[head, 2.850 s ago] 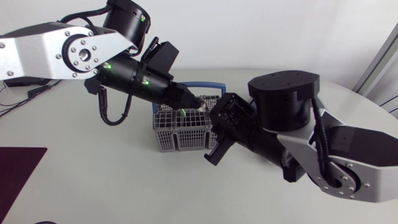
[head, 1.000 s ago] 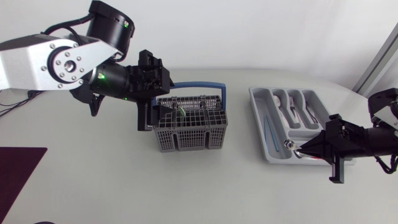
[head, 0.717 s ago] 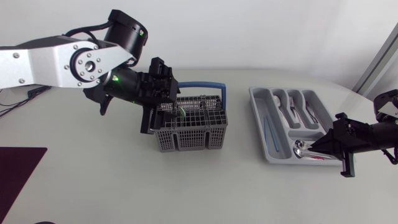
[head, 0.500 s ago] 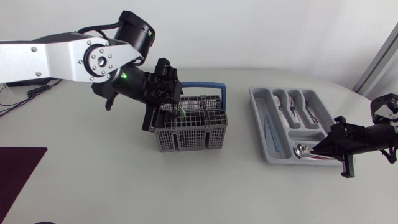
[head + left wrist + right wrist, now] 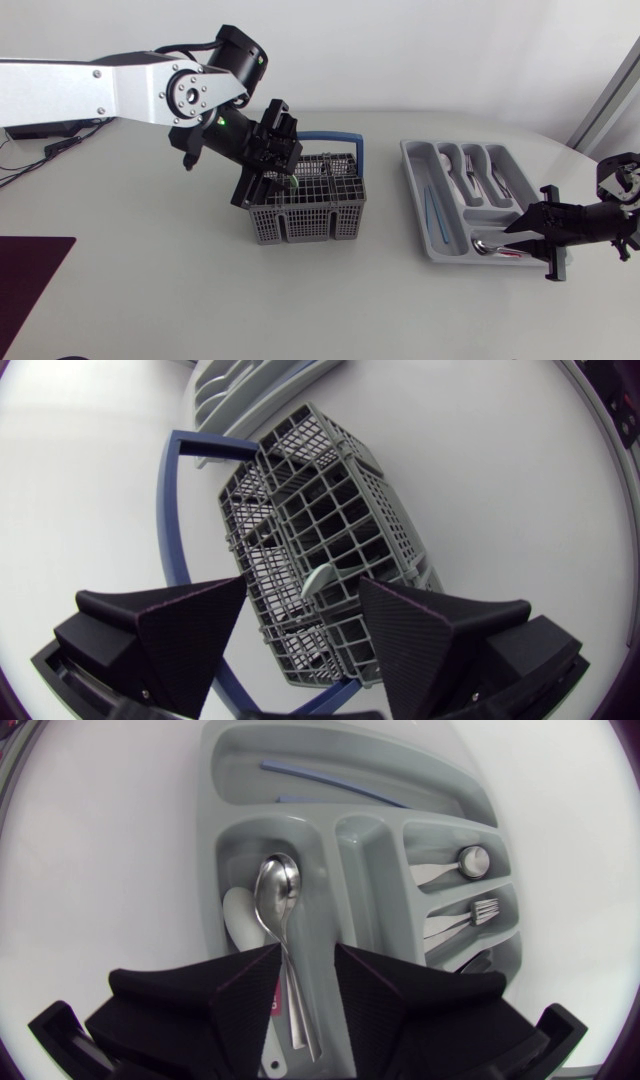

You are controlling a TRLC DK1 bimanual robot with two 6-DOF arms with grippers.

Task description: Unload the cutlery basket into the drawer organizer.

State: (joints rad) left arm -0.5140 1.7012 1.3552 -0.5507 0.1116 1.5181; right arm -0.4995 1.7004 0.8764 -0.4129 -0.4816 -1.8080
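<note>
Inventory of the table (image 5: 150, 300) as I see it from the console:

1. Cutlery basket (image 5: 305, 208): grey mesh, upright, left of the middle. Its blue handle (image 5: 345, 140) is raised on the far side. One pale green utensil handle (image 5: 320, 575) stands up out of a cell.
2. My left gripper (image 5: 300, 595): over the basket's near-left corner, fingers spread wide. The green handle lies ahead between them, untouched. The blue handle loop runs just beside one finger.
3. Drawer organizer (image 5: 411, 165): grey, well to the right of the basket.
4. Its long cell holds a blue piece (image 5: 315, 778). The narrower cells hold a round-bowled spoon (image 5: 472, 860) and a fork (image 5: 482, 909).
5. Steel spoon (image 5: 278, 885): lying in the wide end cell, over a white spoon (image 5: 238, 915).
6. My right gripper (image 5: 305, 952): low over that end cell, fingers a little apart. The steel spoon's handle runs in the gap, not clamped.
7. Dark mat (image 5: 25, 285): at the table's near-left edge.
</note>
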